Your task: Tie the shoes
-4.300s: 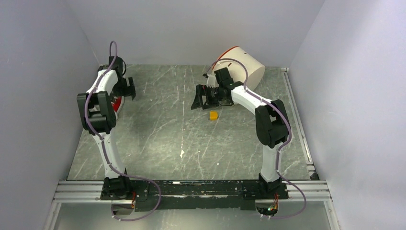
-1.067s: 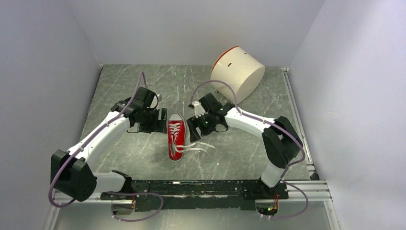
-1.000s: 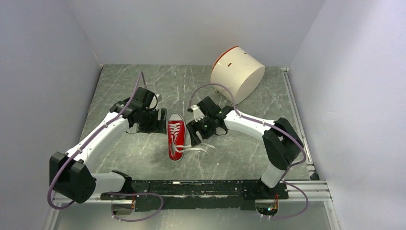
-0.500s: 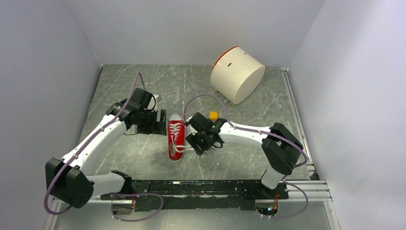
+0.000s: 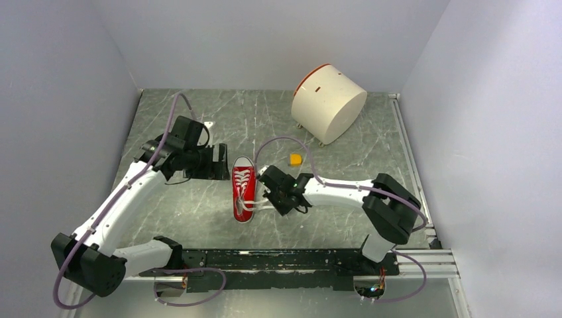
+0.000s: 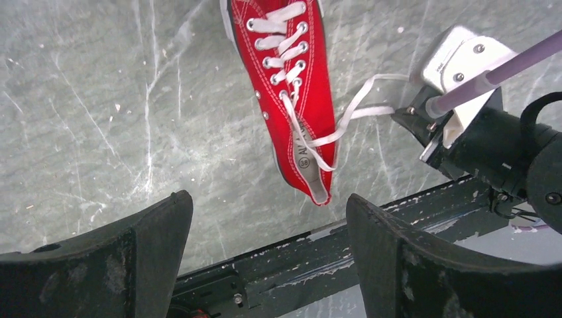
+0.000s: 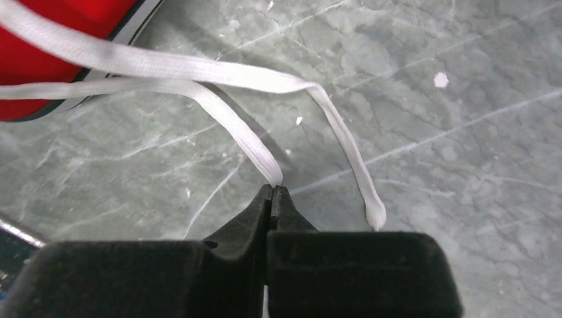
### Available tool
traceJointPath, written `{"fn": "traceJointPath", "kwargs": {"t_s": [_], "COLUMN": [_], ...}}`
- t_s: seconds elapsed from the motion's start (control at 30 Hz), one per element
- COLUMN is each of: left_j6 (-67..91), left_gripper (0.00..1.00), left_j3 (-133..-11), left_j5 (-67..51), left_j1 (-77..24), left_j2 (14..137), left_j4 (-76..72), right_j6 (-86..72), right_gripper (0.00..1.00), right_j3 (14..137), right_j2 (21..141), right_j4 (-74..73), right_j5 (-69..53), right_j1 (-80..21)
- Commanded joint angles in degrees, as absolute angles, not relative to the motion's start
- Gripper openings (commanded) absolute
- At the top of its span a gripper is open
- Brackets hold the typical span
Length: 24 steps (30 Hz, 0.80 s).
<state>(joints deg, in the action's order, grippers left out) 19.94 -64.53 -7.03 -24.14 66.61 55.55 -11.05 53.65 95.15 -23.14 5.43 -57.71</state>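
Observation:
The red sneaker [image 5: 243, 189] lies flat mid-table, white toe cap away from the arm bases and heel toward them; the left wrist view shows it [image 6: 291, 99] from above. Its white laces trail loose to the right of the heel. My right gripper [image 5: 270, 201] sits low beside the heel, shut on one white lace [image 7: 232, 132] right at its tips [image 7: 273, 187]. The other lace [image 7: 344, 152] lies free on the floor. My left gripper [image 5: 222, 165] hovers left of the toe, jaws wide open [image 6: 266, 197] with nothing between them.
A white drum with a red rim [image 5: 329, 103] lies on its side at the back right. A small yellow block [image 5: 295, 159] sits behind the right arm. The black and metal rail [image 5: 265, 258] runs along the near edge. Grey walls close in both sides.
My right gripper came down toward the near side to the loose laces and closed on one. My left arm rose and moved toward the middle, its jaws still wide open.

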Motion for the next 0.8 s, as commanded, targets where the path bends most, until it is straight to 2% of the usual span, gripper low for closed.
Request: {"fn": "traceJointPath", "kwargs": {"t_s": [0.0,0.1,0.33,0.57,0.77], "left_j6": [20.1,18.8,18.2,12.1,-2.4], "left_gripper": [0.89,0.9,0.84,0.75,0.72], "left_j3": [-68.0,-67.9,-61.3,-56.4,-55.3], "left_j5": [-9.1,-11.9,-25.6,-24.7,-19.7], "left_j1": [-23.9,-23.9,-25.4,-38.2,-52.5], "left_j2": [64.7,63.4,59.6,56.8,64.5], "left_j4": [55.9,53.5,42.1,31.9,22.9], "right_j6": [-13.2,-17.2,-25.4,-27.6,-27.7], "right_gripper": [0.0,0.0,0.0,0.0,0.0], "right_j3": [60.2,66.0,69.9,72.3,72.1], "right_j2": [87.0,81.2,79.8,83.4,84.8], "right_j4": [-28.8,-30.8,-25.2,-22.6,-22.5], "right_j5": [7.7,8.9,-7.6,-15.8,-21.7], "right_j1": [-57.8,-55.7,-46.5,-39.2,-33.9]}}
